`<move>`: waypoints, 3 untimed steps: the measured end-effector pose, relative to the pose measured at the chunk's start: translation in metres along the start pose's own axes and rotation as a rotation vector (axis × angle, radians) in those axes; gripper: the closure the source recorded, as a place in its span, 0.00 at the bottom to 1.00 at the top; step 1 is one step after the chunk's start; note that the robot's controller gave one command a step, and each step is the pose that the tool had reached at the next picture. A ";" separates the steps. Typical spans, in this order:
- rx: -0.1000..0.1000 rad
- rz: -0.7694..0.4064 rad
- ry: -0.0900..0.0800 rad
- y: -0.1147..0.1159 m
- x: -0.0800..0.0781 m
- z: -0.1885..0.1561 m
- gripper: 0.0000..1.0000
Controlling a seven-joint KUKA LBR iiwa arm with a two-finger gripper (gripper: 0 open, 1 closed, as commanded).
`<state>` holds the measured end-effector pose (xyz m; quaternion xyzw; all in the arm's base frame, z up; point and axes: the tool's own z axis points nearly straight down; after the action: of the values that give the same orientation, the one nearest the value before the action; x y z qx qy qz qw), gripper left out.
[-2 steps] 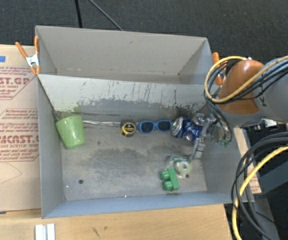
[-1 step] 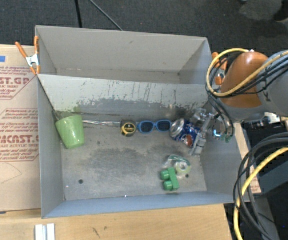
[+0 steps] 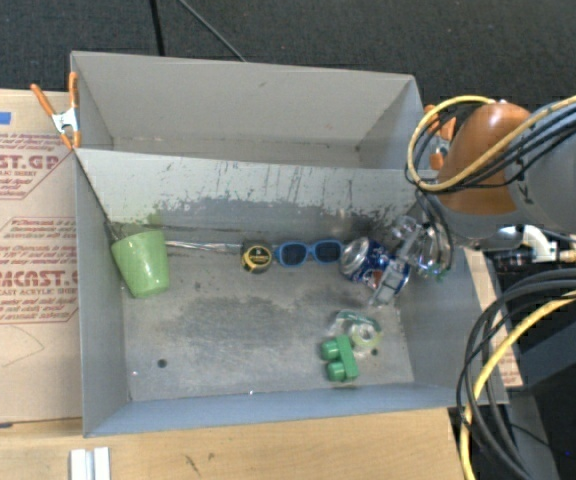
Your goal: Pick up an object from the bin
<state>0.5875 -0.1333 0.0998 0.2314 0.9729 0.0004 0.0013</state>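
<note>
1. Gripper (image 3: 404, 256) sits low in the grey bin (image 3: 218, 373), close to the right wall, approx midway btwn back & front walls; arm comes in over the right rim w/ an orange cover (image 3: 483, 158) & yellow cables (image 3: 430, 138) at the wrist
2. Gripper state: can't tell; whether it's spread or pressed together isn't readable among the shiny metal parts
3. Nearest thing: a blue & silver drinks can (image 3: 361, 258), lying on its side on the bin floor, right part, just left of the gripper; gripper tip is at the can's right end; touching or just beside it, can't tell
4. Blue sunglasses (image 3: 306, 253) lie just left of the can, stretched left-right along the foot of the back wall; right end v. near the can
5. Small round yellow & black thing (image 3: 256, 258), poss. a tape measure, just beside the sunglasses' left end; approx mid-floor, toward the back wall
6. Light green cup (image 3: 141, 261) against the left wall, looks tilted; well apart from the gripper
7. Small green & white thing (image 3: 346, 348), kind unclear, near the front-right corner; in front of the can, apart from it & from the gripper
</note>
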 end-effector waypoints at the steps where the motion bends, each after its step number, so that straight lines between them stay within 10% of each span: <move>1: 0.001 0.111 0.003 0.006 0.003 0.031 0.00; 2: 0.001 0.111 0.002 0.007 0.003 0.032 0.00; 3: 0.001 0.110 0.002 0.007 0.002 0.031 1.00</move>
<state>0.5888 -0.1262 0.0692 0.2844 0.9587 0.0002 0.0003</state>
